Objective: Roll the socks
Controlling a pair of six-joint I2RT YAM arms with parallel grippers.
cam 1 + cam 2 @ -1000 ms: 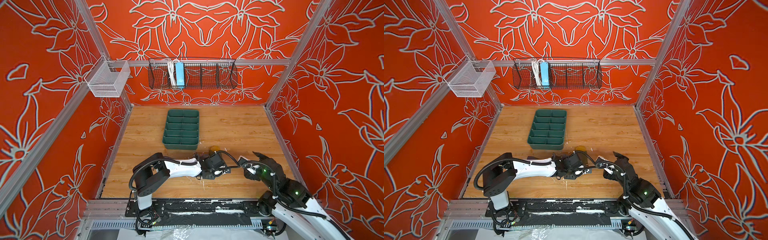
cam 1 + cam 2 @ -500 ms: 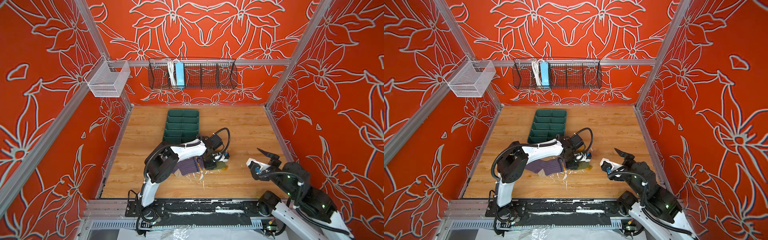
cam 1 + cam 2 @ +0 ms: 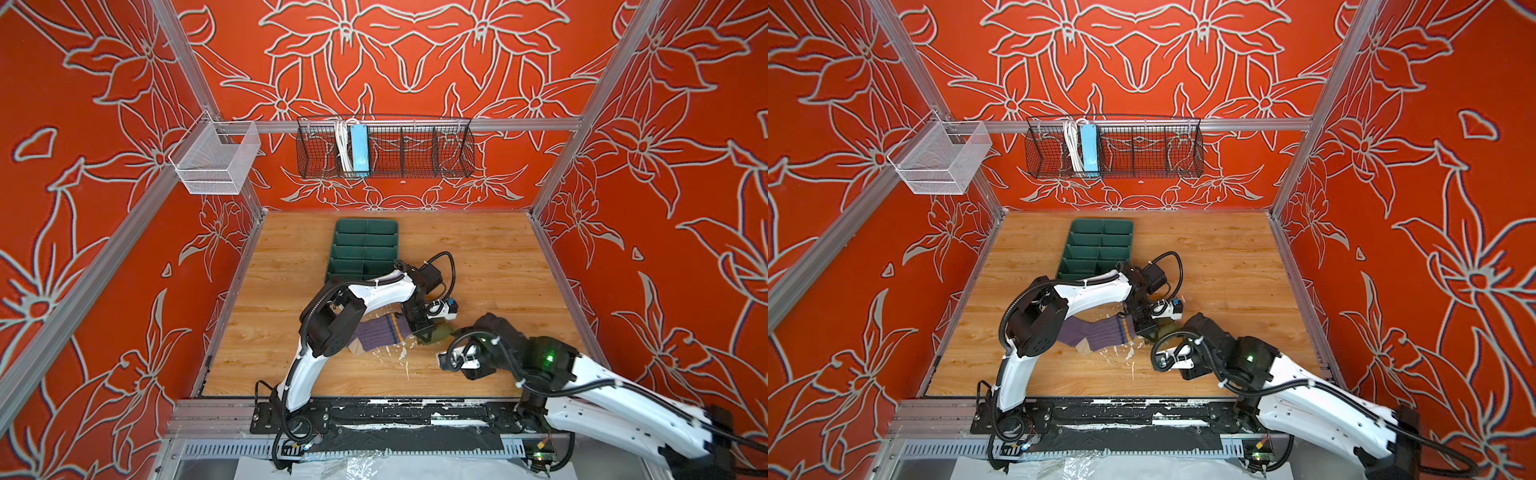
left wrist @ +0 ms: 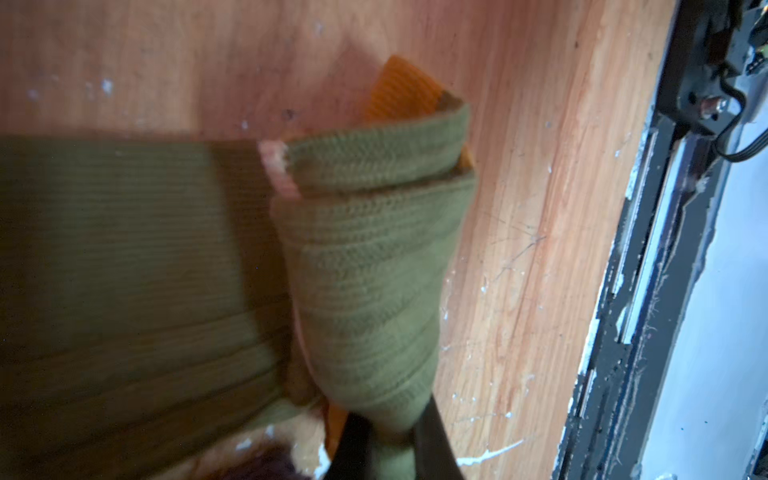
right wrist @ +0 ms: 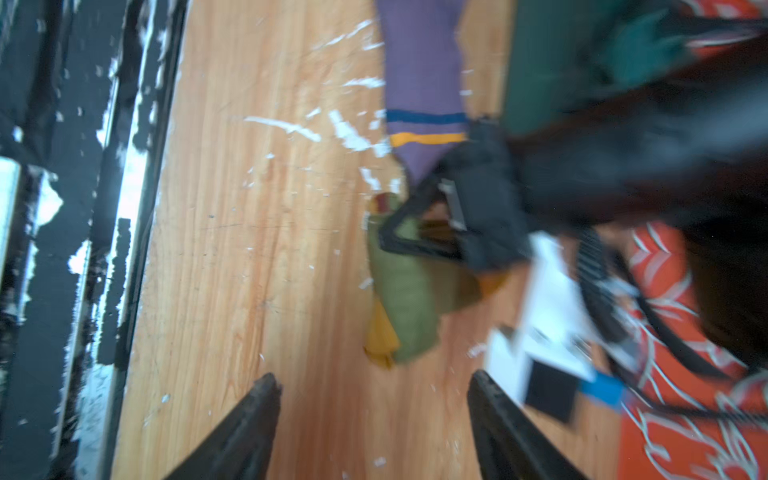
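Note:
The olive green sock (image 4: 365, 257) lies partly folded over itself on the wooden floor, its mustard toe (image 4: 407, 89) sticking out. My left gripper (image 4: 390, 453) is shut on one end of it. In both top views that gripper (image 3: 422, 332) (image 3: 1148, 330) points down between the olive sock (image 3: 440, 333) and the purple sock (image 3: 378, 336), which lies flat partly under the left arm. The right wrist view shows the purple sock's striped cuff (image 5: 428, 129) beside the olive sock (image 5: 407, 303). My right gripper (image 5: 374, 386) is open and holds nothing, a short way from the olive sock.
A dark green divided tray (image 3: 365, 249) sits just behind the left arm. On the back wall hangs a black wire basket (image 3: 384, 149), and a white mesh basket (image 3: 216, 162) hangs at the left. The black front rail (image 3: 374, 415) borders the floor. White flecks (image 3: 403, 353) dot the wood.
The left arm rose from lying low across the front, uncovering the purple sock. The right arm drew back to the right, then came in again toward the olive sock with its jaws narrower.

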